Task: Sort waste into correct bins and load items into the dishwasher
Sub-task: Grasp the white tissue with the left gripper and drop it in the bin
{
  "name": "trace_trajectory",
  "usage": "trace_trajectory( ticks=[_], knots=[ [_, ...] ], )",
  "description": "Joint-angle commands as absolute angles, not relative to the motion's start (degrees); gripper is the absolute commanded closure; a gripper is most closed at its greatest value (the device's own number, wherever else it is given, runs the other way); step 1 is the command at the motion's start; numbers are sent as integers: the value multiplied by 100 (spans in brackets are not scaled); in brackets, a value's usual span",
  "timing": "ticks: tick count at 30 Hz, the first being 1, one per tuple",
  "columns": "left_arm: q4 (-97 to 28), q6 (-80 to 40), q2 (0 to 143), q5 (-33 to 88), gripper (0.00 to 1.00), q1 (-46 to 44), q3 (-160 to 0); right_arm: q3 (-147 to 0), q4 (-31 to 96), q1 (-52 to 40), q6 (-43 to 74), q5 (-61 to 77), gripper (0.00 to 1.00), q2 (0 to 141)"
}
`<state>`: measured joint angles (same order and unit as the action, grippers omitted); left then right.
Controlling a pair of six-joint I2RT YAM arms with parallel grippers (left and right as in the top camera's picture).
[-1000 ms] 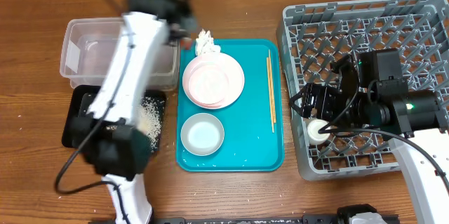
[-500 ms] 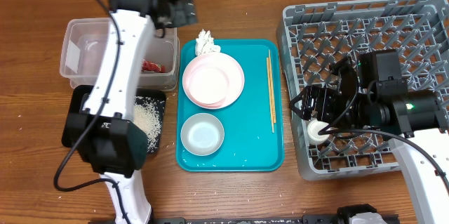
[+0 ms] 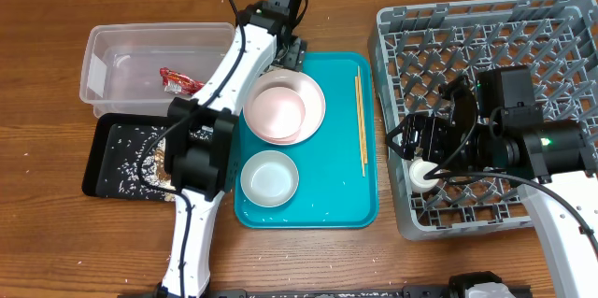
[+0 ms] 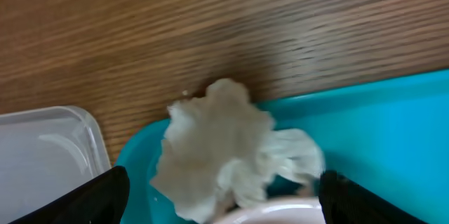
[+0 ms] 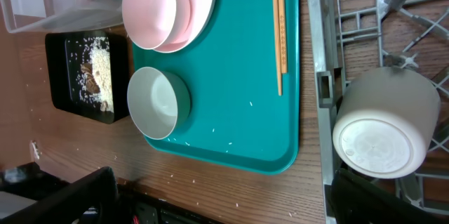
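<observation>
My left gripper [image 4: 224, 206] hangs open over the back-left corner of the teal tray, its fingers either side of the crumpled white tissue [image 4: 224, 147] without touching it. In the overhead view the arm hides the tissue. The red wrapper [image 3: 179, 78] lies in the clear tub [image 3: 107, 41]. Rice and scraps are spread in the black tray [image 3: 117, 163]. Pink plates [image 3: 283, 106], a white bowl [image 3: 269, 177] and chopsticks [image 3: 361, 120] rest on the teal tray. My right gripper [image 5: 221, 203] is open beside the upturned white cup [image 5: 386, 133] in the grey rack [image 3: 523, 27].
The teal serving tray [image 3: 332, 195] lies between the bins and the rack. The left arm [image 3: 192, 223] stretches over the black tray's right edge and the teal tray's left edge. Loose rice grains dot the table in front of the teal tray [image 5: 231, 206].
The left gripper let the red wrapper go into the clear tub, opened, and swung right to above the tissue at the tray corner. The right arm has not moved.
</observation>
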<state>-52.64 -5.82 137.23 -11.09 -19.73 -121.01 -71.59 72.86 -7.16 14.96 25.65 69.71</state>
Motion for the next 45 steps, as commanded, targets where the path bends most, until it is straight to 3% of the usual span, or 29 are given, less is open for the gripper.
trace_trajectory(
  ticks=[1, 6, 7, 8, 9, 10, 11, 12, 19, 21, 22, 23, 27, 29, 32, 33, 41, 45],
  knots=[
    [-5218, -674, 13839, -1343, 18, -1870, -12112, -7238, 7253, -711, 1457, 2558, 1, 6941],
    [-5249, -681, 13941, -655, 63, -1868, -12112, -7238, 7258, -711, 1455, 2558, 1, 6941],
    [-5271, -683, 13924, -515, 84, -1868, -12121, -7238, 7258, -711, 1455, 2558, 1, 6941],
    [-5297, -683, 13915, -480, 86, -1868, -12127, -7238, 7260, -711, 1455, 2558, 1, 6941],
    [-5341, -685, 13906, -484, 86, -1868, -12134, -7238, 7271, -711, 1455, 2558, 1, 6941],
    [-5395, -685, 13900, -489, 80, -1868, -12136, -7238, 7282, -711, 1455, 2558, 1, 6941],
    [-5428, -683, 13900, -508, 60, -1863, -12136, -7238, 7293, -711, 1455, 2558, 1, 6941],
    [-5470, -683, 13900, -532, 21, -1855, -12136, -7238, 7306, -711, 1455, 2558, 1, 6941],
    [-5354, -681, 13965, -816, 11, -1824, -12099, -7238, 7319, -711, 1455, 2558, 1, 6941],
    [-5258, -681, 13974, -812, 16, -1822, -12099, -7238, 7319, -711, 1452, 2556, 1, 6941],
    [-5214, -683, 13976, -810, 31, -1824, -12099, -7238, 7319, -711, 1452, 2556, 1, 6941],
    [-5218, -683, 13981, -810, 37, -1824, -12099, -7238, 7319, -711, 1452, 2556, 1, 6941],
    [-5240, -685, 14099, -790, 37, -1822, -12090, -7238, 7317, -711, 1452, 2556, 1, 6941],
    [-5245, -685, 14158, -792, 43, -1822, -12090, -7238, 7323, -711, 1452, 2558, 1, 6941],
    [-5273, -729, 14145, -786, 88, -1824, -12101, -7238, 7341, -711, 1452, 2558, 1, 6941],
    [-5295, -803, 14103, -786, 96, -1826, -12130, -7238, 7343, -711, 1450, 2556, 1, 6941],
    [-6493, -1463, 13207, -696, 96, -1765, -13288, -7238, 7406, -711, 1450, 2558, 1, 6941],
    [-7024, -1719, 12545, -1472, 96, -1483, -13417, -7238, 7384, -711, 1452, 2558, 1, 6941]
  ],
)
